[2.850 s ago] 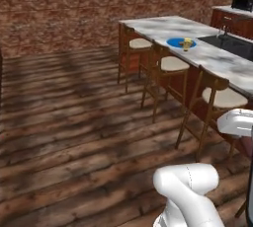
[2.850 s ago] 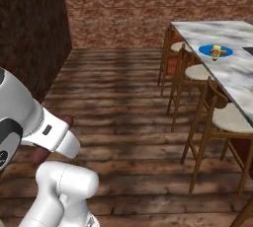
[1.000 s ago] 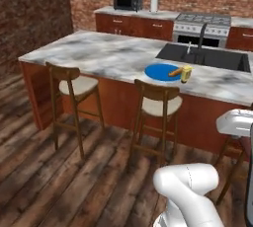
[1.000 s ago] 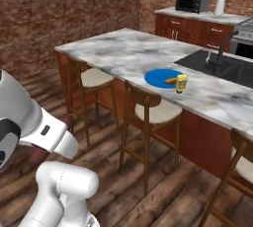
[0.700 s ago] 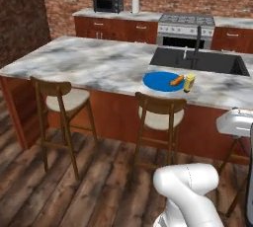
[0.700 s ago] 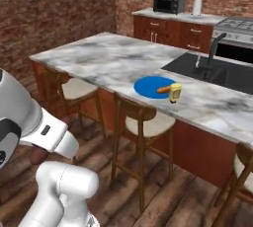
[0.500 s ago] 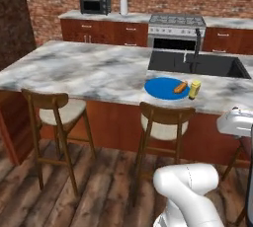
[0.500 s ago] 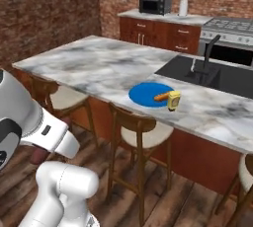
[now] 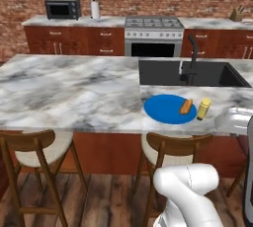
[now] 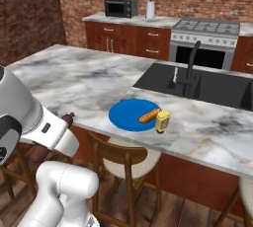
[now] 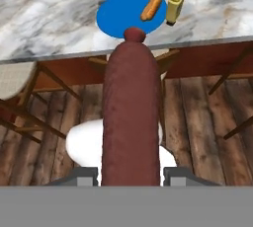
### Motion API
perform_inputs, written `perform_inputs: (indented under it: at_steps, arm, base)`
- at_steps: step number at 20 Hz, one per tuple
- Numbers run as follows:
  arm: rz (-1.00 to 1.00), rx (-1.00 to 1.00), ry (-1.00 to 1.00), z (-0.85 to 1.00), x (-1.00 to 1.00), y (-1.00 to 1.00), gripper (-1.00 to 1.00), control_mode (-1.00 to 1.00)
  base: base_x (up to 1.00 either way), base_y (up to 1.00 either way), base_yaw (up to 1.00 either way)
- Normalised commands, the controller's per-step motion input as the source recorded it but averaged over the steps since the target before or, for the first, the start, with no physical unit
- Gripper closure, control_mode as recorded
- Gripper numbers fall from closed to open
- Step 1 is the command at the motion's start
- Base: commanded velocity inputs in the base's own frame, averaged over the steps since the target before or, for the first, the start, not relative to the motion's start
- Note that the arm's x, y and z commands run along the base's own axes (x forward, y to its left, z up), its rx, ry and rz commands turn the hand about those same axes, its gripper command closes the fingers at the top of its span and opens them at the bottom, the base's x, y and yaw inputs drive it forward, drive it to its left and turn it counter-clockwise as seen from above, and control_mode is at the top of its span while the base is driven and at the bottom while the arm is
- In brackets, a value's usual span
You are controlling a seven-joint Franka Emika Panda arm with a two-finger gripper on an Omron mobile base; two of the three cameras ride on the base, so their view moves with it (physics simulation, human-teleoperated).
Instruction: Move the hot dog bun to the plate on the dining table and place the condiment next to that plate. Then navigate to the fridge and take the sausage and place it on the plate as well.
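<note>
The dark red-brown sausage (image 11: 131, 122) stands lengthwise in the hand view, with my gripper (image 11: 131, 176) shut on it and its tip pointing at the dining table (image 11: 44, 14). On the marble top lies the blue plate (image 11: 118, 11), with the tan-orange hot dog bun (image 11: 151, 6) on its right part. The yellow condiment (image 11: 175, 5) stands upright just right of the plate. From the base I see the plate (image 9: 165, 108), bun (image 9: 186, 106) and condiment (image 9: 203, 109) near the table's front edge (image 9: 74, 122). The right base view shows the plate (image 10: 129, 115), bun (image 10: 149, 116) and condiment (image 10: 162, 121).
Wooden stools (image 9: 170, 147) (image 9: 34, 152) stand along the table's near side, one right under the plate. A black sink (image 9: 192, 73) with a faucet (image 9: 191, 56) lies behind the plate. A stove (image 9: 150, 33) and a microwave (image 9: 63, 9) line the back wall.
The base has driven and turned, so the whole scene has shifted: the dining table now stands square ahead and closer. Plate, bun and condiment keep their places on it.
</note>
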Motion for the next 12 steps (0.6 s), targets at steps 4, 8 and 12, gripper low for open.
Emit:
perform_inputs:
  at_steps: [4,8,12]
  arm:
    - [0.0,0.0,0.0,0.0,0.0,0.0,1.0,1.0]
    - [-0.08,0.0,0.1,0.0,0.5,0.23,1.0,-1.0]
    - [-0.09,0.0,0.21,0.0,1.0,0.17,1.0,-1.0]
  base:
    - [1.0,0.02,-0.25]
    - [0.5,0.12,-0.1]
    - [0.0,0.0,0.0]
